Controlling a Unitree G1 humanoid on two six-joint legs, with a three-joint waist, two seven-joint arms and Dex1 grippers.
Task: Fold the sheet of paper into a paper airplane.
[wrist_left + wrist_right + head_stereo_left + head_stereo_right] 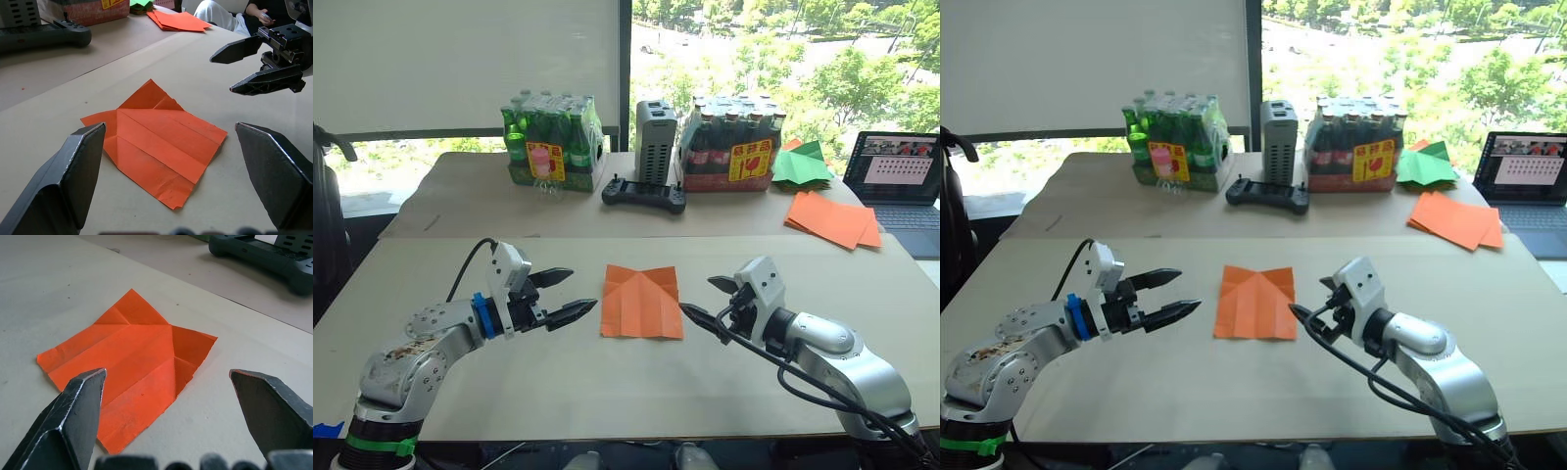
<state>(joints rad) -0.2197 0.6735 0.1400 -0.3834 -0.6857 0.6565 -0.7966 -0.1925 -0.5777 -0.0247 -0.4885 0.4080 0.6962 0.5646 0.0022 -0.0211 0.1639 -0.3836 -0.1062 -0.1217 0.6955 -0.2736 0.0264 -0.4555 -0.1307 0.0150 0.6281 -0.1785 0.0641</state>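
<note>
The left claw point(566, 297) is spread wide and holds nothing, just beside the left edge of the sheet of paper point(641, 302); the right claw point(707, 302) is likewise spread and empty, its lower tip at the sheet's right edge; the creased sheet lies flat on the table point(607, 392) between them, squarish, its creases running away from the robot, the notched end far.

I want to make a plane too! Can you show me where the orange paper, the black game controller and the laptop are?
orange paper point(641, 304), left eye view, on its creased middle.
black game controller point(643, 194), left eye view, on the centre of its body.
laptop point(899, 168), left eye view, on its lit screen.
</note>
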